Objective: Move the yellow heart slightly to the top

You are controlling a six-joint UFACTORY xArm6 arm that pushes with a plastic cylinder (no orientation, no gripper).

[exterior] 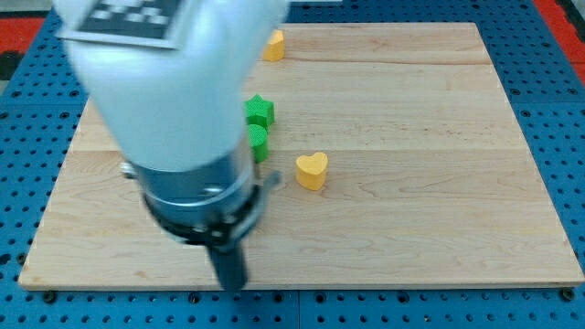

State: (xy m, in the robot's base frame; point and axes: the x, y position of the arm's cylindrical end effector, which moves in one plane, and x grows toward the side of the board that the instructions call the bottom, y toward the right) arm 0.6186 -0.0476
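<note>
The yellow heart (312, 170) lies on the wooden board (411, 137) near its middle. My tip (231, 284) is the lower end of a dark rod near the board's bottom edge, below and to the left of the heart, well apart from it. The arm's large white and grey body (174, 100) fills the view's left and hides part of the board behind it.
A green star block (260, 111) sits up and left of the heart, with another green block (259, 143) just below it, partly hidden by the arm. A yellow block (273, 45) lies near the board's top edge. A blue perforated table (548, 55) surrounds the board.
</note>
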